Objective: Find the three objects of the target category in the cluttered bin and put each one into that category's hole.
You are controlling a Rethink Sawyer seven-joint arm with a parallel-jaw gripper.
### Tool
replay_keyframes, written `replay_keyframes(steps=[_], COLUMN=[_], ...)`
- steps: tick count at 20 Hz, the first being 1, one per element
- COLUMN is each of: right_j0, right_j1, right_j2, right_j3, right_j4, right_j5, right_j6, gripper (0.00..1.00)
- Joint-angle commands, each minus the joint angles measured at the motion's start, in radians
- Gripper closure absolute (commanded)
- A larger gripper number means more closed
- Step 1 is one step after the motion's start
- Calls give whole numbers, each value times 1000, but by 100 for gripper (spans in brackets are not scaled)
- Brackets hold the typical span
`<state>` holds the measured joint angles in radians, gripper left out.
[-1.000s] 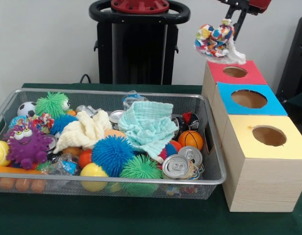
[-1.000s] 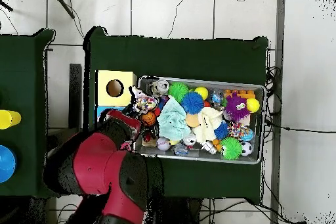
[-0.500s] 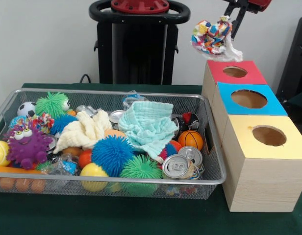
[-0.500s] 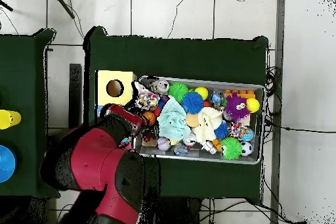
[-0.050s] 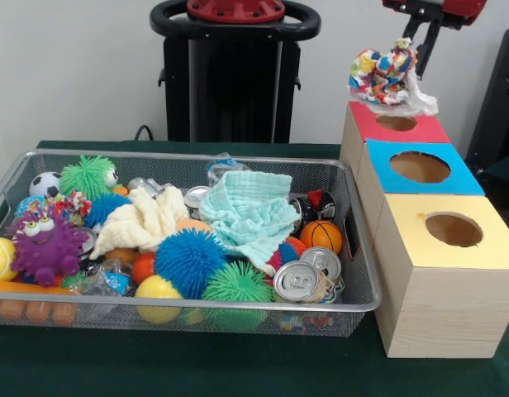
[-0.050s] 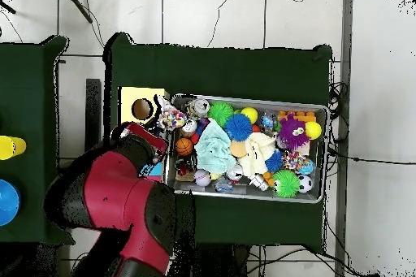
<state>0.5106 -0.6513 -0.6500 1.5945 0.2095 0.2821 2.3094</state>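
Item: gripper (image 5: 420, 41), front view — entering from the top right, closed on a multicoloured crumpled bundle (image 5: 385, 74) with a pale, plastic-looking trailing edge. What the bundle is made of cannot be told for certain.

Position of the held thing: in the air, hanging below the fingers and to their left in the front view, where it shows above the red-topped box (image 5: 399, 124) at the far end of the row of three. There it overlaps that box's far edge, its trailing edge seemingly just at the far rim of the red box's hole (image 5: 396, 121); the two do not touch.

Governing relation: the hole lies farther from the camera than the bundle. The bundle spreads left to right and looks wider than the hole, so a release would probably want it taken farther back and centred first — otherwise the loose edge could catch on the rim.

Other holes: blue-topped box (image 5: 420, 169) in the middle, yellow-topped box (image 5: 453, 227) nearest; both clear of the bundle in the front view.

Wire bin (image 5: 354, 289): to the left of the boxes, still full — spiky balls, cans, two cloths, small sports balls. Nothing in it is near the gripper.

Overhead view: the arm (image 6: 114, 201) covers the far boxes; the bundle shows beside the yellow top.

Judged stage: carry still under way, release not yet made.
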Motion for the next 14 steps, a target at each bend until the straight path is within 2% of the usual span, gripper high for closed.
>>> replay_keyframes(steps=[1,3,4,5,8,13,14], right_j0=[-79,-126,-134,-178,-189,-302,-307], right_j1=[-3,-26,-27,-51,-49,-96,-98], right_j2=[240,322,334,396,414,566,570], right_j3=[152,188,195,223,231,306,306], right_j4=[118,146,153,159,177,220,221], right_j5=[-108,-130,-133,-134,-131,-183,-185], right_j6=[268,252,247,218,216,224,224], gripper=[100,100,100,100,100,100,100])
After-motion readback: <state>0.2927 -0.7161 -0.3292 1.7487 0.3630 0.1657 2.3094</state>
